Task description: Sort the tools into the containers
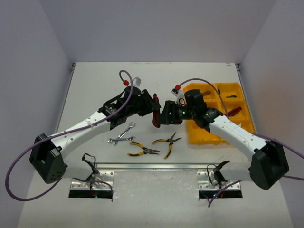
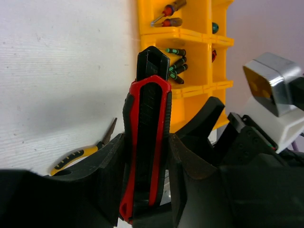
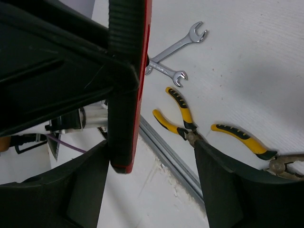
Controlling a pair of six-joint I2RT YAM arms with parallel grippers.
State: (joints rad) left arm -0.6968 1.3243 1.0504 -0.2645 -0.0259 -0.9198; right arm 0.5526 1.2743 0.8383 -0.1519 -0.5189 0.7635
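My left gripper (image 1: 154,111) is shut on a red-and-black cutter (image 1: 156,100) and holds it upright above the table's middle. In the left wrist view the jaws (image 2: 146,138) clamp the cutter (image 2: 149,95) on both sides. My right gripper (image 1: 165,117) is open and faces it. In the right wrist view the cutter (image 3: 126,85) hangs between my spread fingers (image 3: 223,185), close to the left one, unclamped. The yellow tray (image 1: 223,88) sits at the right, holding green screwdrivers (image 2: 176,64) and red screwdrivers (image 2: 168,14).
Two crossed silver wrenches (image 1: 121,135) and two yellow-handled pliers (image 1: 142,151) (image 1: 167,141) lie on the table near the front rail. They also show in the right wrist view: wrenches (image 3: 173,52), pliers (image 3: 178,116).
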